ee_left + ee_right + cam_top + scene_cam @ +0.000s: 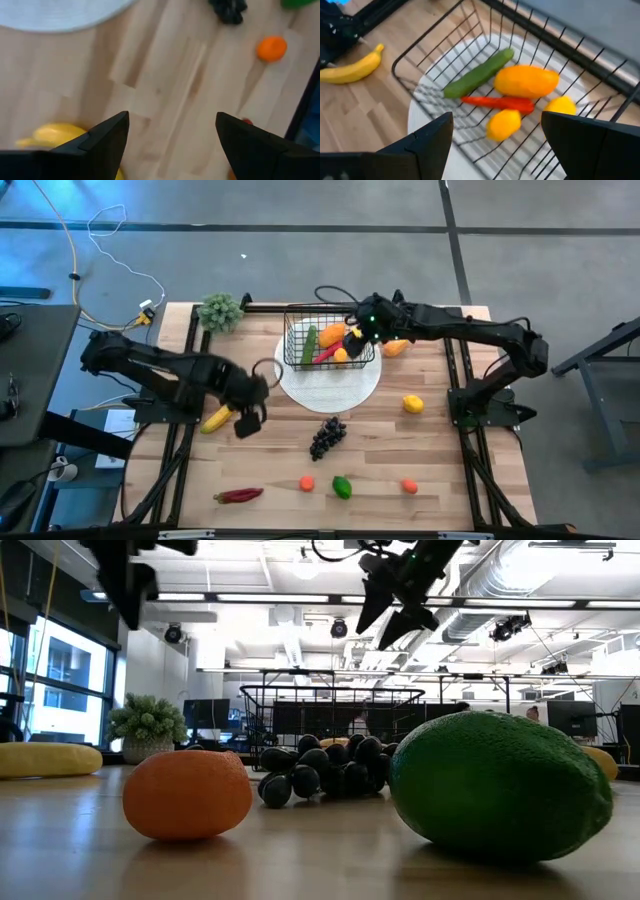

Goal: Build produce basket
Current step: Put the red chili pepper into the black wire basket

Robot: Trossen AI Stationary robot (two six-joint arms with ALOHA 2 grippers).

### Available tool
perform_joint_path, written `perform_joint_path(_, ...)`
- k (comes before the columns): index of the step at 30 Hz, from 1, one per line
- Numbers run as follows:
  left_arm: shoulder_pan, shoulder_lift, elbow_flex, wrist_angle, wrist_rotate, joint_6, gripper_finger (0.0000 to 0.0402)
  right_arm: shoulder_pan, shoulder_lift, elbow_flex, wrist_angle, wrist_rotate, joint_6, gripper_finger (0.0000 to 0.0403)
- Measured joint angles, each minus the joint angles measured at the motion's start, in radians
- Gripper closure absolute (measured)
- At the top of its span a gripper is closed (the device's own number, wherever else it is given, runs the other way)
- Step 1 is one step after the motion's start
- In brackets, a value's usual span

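Note:
The black wire basket [293,332] stands on a round white plate [330,387] at the table's far middle. In it lie a green cucumber [479,74], an orange mango [526,81], a red chilli [500,103] and two lemons [503,123]. My right gripper [352,345] hangs open above the basket's right side, nothing between its fingers. My left gripper [247,423] hovers open, pointing down, just right of the yellow banana [217,418], which lies flat on the wood; nothing sits between its fingers [107,137].
Loose on the table lie the grape bunch [327,436], a lemon [412,404], an orange fruit [396,348] right of the basket, a red chilli [238,495], two small oranges [307,483], and a green fruit [342,487]. A leafy bunch [221,311] stands far left.

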Motion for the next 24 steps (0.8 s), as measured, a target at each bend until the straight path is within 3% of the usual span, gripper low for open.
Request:
perform_joint_path(13,-0.351,0.001,-0.142,0.236,-0.028,-0.311,0.0116,0.216,0.001,0.000,-0.027,0.043,0.179,0.0119)
perform_joint_path(24,-0.550,0.031,-0.239,0.382,-0.076,-0.509,0.0116,0.324,0.001,0.000,-0.112,0.114,0.291,0.0119)
